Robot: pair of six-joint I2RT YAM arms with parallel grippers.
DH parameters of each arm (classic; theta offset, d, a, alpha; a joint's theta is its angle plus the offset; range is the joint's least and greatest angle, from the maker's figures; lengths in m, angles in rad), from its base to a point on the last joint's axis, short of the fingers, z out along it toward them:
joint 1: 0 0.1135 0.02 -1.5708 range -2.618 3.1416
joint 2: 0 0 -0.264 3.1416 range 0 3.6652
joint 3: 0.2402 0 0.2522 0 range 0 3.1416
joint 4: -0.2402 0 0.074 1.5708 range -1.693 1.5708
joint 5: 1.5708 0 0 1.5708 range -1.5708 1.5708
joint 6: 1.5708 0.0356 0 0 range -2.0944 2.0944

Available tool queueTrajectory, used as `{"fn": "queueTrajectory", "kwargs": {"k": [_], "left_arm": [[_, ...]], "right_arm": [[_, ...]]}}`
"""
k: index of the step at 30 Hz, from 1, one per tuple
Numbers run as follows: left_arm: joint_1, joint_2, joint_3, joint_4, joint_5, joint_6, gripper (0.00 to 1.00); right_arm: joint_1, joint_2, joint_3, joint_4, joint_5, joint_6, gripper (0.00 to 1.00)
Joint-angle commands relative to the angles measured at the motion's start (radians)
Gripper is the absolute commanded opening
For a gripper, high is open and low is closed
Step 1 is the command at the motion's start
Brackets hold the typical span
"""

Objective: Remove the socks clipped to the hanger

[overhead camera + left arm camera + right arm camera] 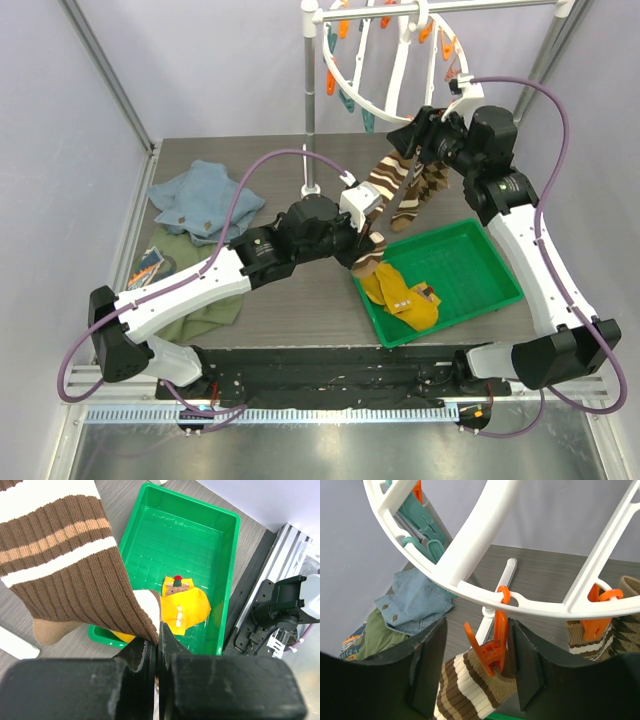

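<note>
The white round hanger (pixel 385 60) hangs at the back, with orange and teal clips; its ring (pixel 485 525) crosses the right wrist view. A brown-and-white striped sock (pixel 385 185) hangs from an orange clip (pixel 495 647) that grips its cuff (pixel 470 690). My right gripper (pixel 477 660) is open, its jaws either side of that clip. My left gripper (pixel 159 647) is shut on the striped sock's lower end (pixel 70 565), by the green tray's back-left corner. A diamond-patterned sock (pixel 432 185) hangs beside it. Mustard-yellow socks (pixel 400 290) lie in the tray; they also show in the left wrist view (pixel 187 607).
The green tray (pixel 480 275) sits at the right front of the table. A blue cloth (pixel 200 200) and an olive-green cloth (pixel 195 290) lie at the left. The grey rail stand's post (pixel 310 110) rises at the back centre. A second clipped striped cuff (pixel 587 637) hangs at the right.
</note>
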Motion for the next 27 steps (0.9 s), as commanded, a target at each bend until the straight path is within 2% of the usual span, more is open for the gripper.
{"fn": "queueTrajectory", "kwargs": {"k": [1, 2, 3, 5, 6, 8, 11, 16, 19, 20, 21, 22, 24, 25, 27], "left_arm": [[0.004, -0.037, 0.0, 0.026, 0.023, -0.007, 0.0], [0.004, -0.034, 0.0, 0.026, 0.024, -0.008, 0.0], [0.002, -0.035, 0.002, 0.026, 0.024, -0.008, 0.0], [0.004, -0.031, 0.002, 0.028, 0.026, -0.009, 0.0], [0.004, -0.029, 0.002, 0.026, 0.026, -0.009, 0.0], [0.004, -0.023, 0.002, 0.025, 0.027, -0.009, 0.0], [0.004, -0.015, -0.009, 0.043, 0.032, -0.023, 0.0], [0.004, 0.006, -0.008, 0.046, 0.059, -0.044, 0.0], [0.004, 0.006, -0.015, 0.06, 0.066, -0.055, 0.0], [0.004, 0.005, -0.018, 0.075, 0.069, -0.069, 0.0], [0.004, 0.008, -0.02, 0.084, 0.07, -0.078, 0.0], [0.002, 0.011, -0.02, 0.095, 0.073, -0.09, 0.0], [0.002, 0.026, -0.003, 0.127, 0.093, -0.132, 0.0], [0.002, 0.032, 0.008, 0.129, 0.101, -0.141, 0.0], [-0.007, 0.053, 0.04, 0.136, 0.104, -0.159, 0.0]], "right_arm": [[0.0, 0.002, -0.005, 0.07, -0.015, 0.001, 0.55], [0.002, 0.002, -0.002, 0.071, -0.015, 0.003, 0.52], [0.0, 0.005, 0.0, 0.071, -0.013, 0.003, 0.43], [0.002, 0.008, 0.006, 0.074, -0.009, 0.001, 0.33], [0.0, 0.009, 0.011, 0.074, -0.004, 0.004, 0.24], [0.002, 0.014, 0.018, 0.074, -0.01, 0.012, 0.19], [0.002, 0.028, 0.029, 0.077, -0.035, 0.04, 0.06], [0.0, 0.031, 0.026, 0.077, -0.03, 0.073, 0.04], [0.002, 0.028, 0.038, 0.056, -0.01, 0.092, 0.09], [0.0, 0.025, 0.041, 0.054, -0.007, 0.104, 0.2], [0.0, 0.02, 0.043, 0.05, -0.004, 0.109, 0.27], [0.0, 0.019, 0.044, 0.044, 0.008, 0.112, 0.43], [0.0, 0.013, 0.057, 0.022, 0.028, 0.11, 0.57], [0.002, 0.008, 0.061, -0.001, 0.037, 0.11, 0.67], [0.0, -0.009, 0.054, -0.019, 0.059, 0.107, 0.76]]}}
